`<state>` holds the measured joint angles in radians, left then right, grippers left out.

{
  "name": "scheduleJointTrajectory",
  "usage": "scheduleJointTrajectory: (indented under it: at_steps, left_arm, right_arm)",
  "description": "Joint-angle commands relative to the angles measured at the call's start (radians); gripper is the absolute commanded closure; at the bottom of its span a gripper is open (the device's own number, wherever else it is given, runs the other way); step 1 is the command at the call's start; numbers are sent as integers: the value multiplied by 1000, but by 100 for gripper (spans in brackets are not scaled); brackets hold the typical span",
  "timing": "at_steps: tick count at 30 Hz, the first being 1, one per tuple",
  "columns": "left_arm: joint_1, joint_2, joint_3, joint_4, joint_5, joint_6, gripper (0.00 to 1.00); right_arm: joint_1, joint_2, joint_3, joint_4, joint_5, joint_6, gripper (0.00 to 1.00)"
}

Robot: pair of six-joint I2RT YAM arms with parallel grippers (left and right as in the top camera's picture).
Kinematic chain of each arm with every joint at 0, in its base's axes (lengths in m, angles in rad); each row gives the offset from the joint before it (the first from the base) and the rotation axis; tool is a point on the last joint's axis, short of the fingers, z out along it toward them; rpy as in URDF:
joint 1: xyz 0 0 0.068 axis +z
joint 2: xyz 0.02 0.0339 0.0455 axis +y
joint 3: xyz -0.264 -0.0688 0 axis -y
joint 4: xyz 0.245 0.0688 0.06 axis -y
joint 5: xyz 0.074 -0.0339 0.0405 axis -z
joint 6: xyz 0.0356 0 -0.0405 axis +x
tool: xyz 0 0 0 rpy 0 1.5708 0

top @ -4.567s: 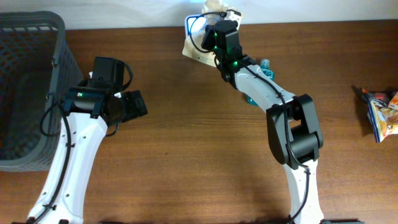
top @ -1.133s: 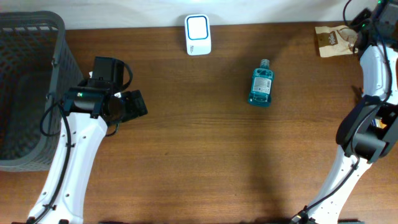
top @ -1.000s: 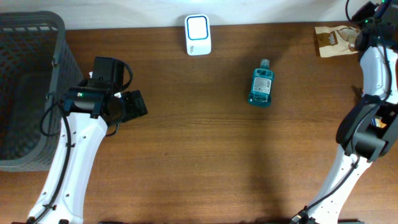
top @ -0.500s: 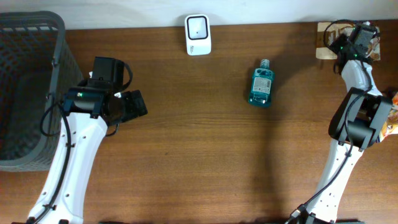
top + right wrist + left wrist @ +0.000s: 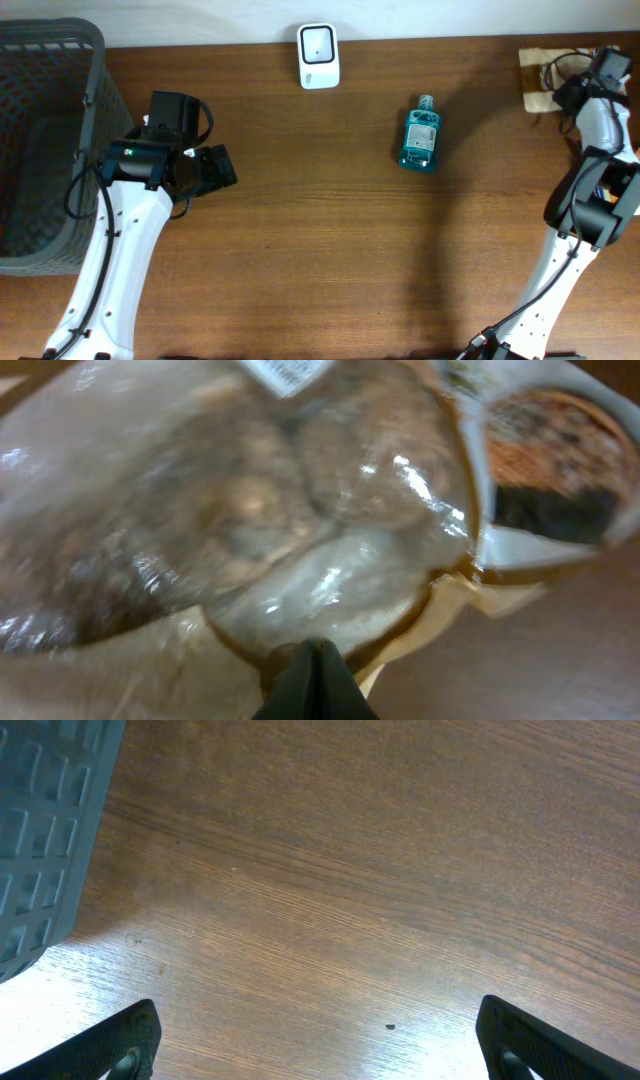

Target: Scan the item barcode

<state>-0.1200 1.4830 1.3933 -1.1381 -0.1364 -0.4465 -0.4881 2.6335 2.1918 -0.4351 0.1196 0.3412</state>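
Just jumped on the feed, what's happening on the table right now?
The right gripper is shut on the edge of a brown-and-clear plastic snack packet at the far right corner of the wooden table, well away from the white barcode scanner at the back edge. A blue mouthwash bottle lies on its side between them, untouched. The left gripper hangs open beside the grey mesh basket, holding nothing.

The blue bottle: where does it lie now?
In the overhead view the blue bottle lies right of centre, between the white scanner at the far edge and the brown packet in the far right corner.
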Motion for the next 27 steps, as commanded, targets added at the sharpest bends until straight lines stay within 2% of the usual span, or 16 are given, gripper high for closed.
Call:
scheduleJointTrajectory:
  at_steps: [1,6,9,12,24,27]
  left_arm:
    - [5,-12,10,0,-11,-11,1]
    - [5,-12,10,0,-11,-11,1]
    - [5,-12,10,0,-11,-11,1]
    - [5,-12,10,0,-11,-11,1]
    - [5,-12,10,-1,-11,-11,1]
    - [5,-12,10,-1,-11,-11,1]
  right_arm:
    - [-40,42,-37,-109,40,7,96]
    - [-45,16,-37,-239,194,12,96]
    - [-43,-15,-37,-329,377,120,96]
    - [-43,-53,-37,-407,473,224,96]
    - [43,-306,-37,-327,463,224,96]
    - [97,-376,-37,-284,327,112,96]
